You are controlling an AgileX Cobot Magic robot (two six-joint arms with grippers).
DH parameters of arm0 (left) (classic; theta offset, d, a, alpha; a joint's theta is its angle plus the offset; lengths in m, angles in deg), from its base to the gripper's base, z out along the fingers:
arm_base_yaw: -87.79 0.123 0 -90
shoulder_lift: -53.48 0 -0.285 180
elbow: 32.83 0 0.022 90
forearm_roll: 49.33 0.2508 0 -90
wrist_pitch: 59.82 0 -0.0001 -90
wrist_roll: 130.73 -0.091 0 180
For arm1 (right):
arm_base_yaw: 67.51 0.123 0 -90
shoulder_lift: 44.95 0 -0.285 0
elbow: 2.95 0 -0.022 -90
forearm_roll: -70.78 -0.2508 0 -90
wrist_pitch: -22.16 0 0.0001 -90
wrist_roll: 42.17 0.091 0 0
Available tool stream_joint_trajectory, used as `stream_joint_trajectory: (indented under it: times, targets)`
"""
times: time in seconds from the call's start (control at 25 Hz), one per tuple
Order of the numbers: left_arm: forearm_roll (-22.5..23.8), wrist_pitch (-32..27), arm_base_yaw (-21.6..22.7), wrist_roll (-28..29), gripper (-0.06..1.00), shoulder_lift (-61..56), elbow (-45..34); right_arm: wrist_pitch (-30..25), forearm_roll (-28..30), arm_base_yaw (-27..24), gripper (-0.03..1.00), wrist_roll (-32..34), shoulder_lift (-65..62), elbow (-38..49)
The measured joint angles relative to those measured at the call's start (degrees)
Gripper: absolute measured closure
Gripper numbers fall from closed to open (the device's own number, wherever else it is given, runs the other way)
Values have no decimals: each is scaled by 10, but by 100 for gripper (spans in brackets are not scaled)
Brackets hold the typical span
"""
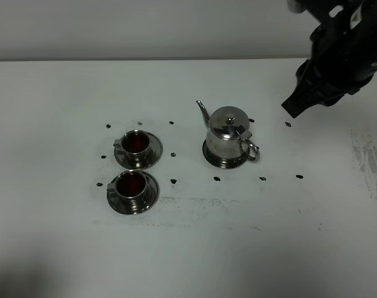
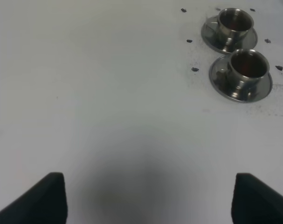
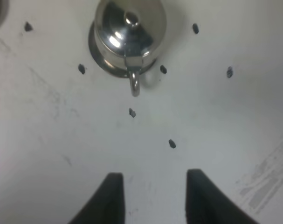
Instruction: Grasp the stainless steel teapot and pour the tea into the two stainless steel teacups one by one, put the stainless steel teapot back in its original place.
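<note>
The shiny steel teapot (image 1: 229,138) sits on its round tray (image 1: 217,159). The right gripper (image 3: 151,198) hangs well away from it, fingers apart and empty.

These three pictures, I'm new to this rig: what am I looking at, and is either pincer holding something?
A two-armed robot at a white table. One camera looks down from high up; the other two ride on the wrists. The teapot sits on its round tray, and both teacups hold dark tea on saucers. The left pincer hangs wide open over bare table. The right pincer, jaws partly apart, hangs back from the teapot's handle. Neither holds anything.
</note>
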Motion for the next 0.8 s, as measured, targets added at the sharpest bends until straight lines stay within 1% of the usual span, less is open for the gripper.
stream_joint_trajectory:
  times: [0.12,0.2,0.28,0.36,0.52,0.6,0.68,0.8]
  targets:
    - [0,0,0,0,25,0,0,0,13,0,75,0,-61,7]
    - [0,0,0,0,25,0,0,0,20,-2,78,0,-109,34]
    - [0,0,0,0,25,0,0,0,15,-19,79,2,-159,81]
    - [0,0,0,0,25,0,0,-1,6,-60,80,3,-210,136]
    - [0,0,0,0,25,0,0,-3,-48,-153,80,4,-305,269]
    - [0,0,0,0,25,0,0,1,-70,-189,80,4,-350,325]
    - [0,0,0,0,25,0,0,10,-79,-220,80,4,-398,379]
    - [0,0,0,0,25,0,0,24,-83,-252,80,5,-460,444]
